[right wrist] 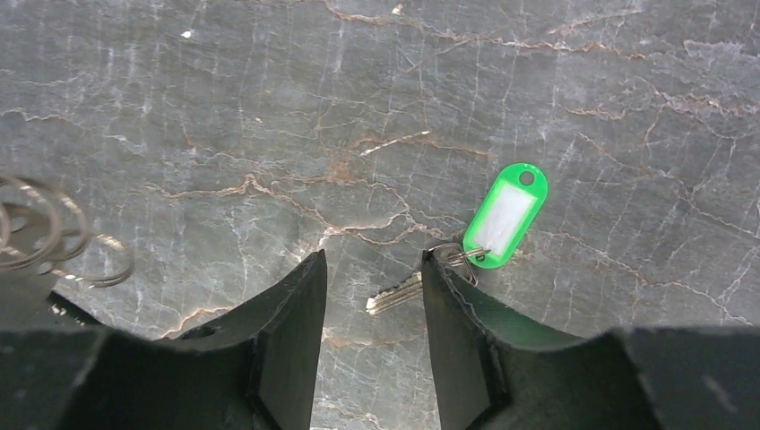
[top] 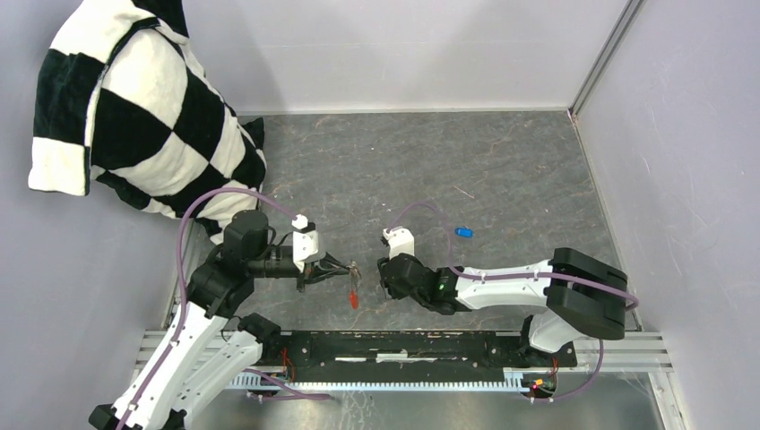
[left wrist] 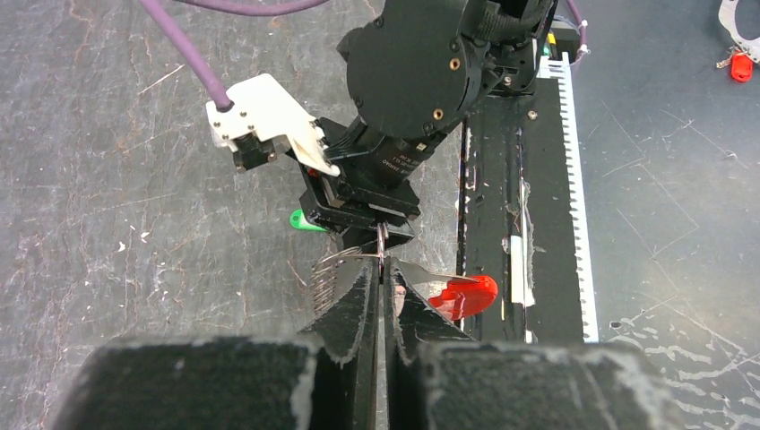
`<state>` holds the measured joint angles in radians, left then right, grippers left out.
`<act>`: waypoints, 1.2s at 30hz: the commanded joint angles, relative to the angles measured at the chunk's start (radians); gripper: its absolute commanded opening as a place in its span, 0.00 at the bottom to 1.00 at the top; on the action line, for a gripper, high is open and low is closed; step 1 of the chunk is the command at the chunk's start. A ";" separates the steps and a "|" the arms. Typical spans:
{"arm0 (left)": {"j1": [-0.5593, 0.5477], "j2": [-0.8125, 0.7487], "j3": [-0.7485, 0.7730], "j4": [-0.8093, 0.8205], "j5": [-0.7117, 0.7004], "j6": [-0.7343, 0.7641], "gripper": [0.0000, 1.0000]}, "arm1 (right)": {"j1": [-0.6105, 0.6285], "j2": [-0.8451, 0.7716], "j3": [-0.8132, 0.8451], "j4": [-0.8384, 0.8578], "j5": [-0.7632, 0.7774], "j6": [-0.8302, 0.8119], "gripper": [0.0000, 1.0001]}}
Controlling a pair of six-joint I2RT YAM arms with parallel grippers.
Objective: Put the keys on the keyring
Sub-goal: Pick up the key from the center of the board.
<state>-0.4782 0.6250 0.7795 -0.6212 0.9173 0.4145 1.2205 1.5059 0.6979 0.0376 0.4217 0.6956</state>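
- At the near middle of the table (top: 502, 170), in the overhead view, the left hand (top: 349, 268) is holding the keyring (top: 355, 269), with its red tag (top: 353, 298) trailing toward the near edge. The right hand (top: 384, 276) is hovering just beside it. The blue key (top: 463, 232) is lying by itself further back and to the right, well apart from both hands.
- In the left wrist view, the left hand is clenching its fingers on the thin metal ring, which is standing edge-on between the tips. The red tag is sticking out to one side and a bunch of metal rings is drooping on the other. Behind them, a corner of the green key (left wrist: 307, 221) is peeking out from beneath the right hand.
- In the right wrist view, the right hand is closing its partly open fingers and gripping nothing. The green key is lying flat on the table. It is showing a green plastic tag with a pale label window, a small split ring, and a silver blade reaching into the gap between the fingers. The bunched metal rings are showing at the left edge.
- As for handling, the key is looking light, thin and stiff. It is lying flat on a hard surface, so the bare metal is likely to slip under the pads. The plastic tag is offering the broader, surer hold and is leaving the small ring free for threading. The keyring looks to be stiff, springy wire, so it is probably wanting a firm pinch away from its split.
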 commanded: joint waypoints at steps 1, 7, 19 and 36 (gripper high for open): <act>0.001 -0.025 0.040 0.012 0.019 0.024 0.02 | 0.026 0.030 0.057 -0.035 0.095 0.055 0.49; 0.001 -0.046 0.032 0.008 0.019 0.026 0.02 | 0.056 0.074 0.118 -0.127 0.138 0.061 0.46; 0.001 -0.038 0.034 -0.003 0.028 0.046 0.02 | 0.060 0.082 0.121 -0.212 0.209 0.114 0.43; 0.001 -0.060 0.024 -0.006 0.033 0.029 0.02 | 0.027 0.141 0.160 -0.210 0.236 0.092 0.43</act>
<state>-0.4782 0.5774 0.7795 -0.6472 0.9192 0.4347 1.2594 1.6360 0.8227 -0.1963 0.6258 0.7837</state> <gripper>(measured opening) 0.065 0.439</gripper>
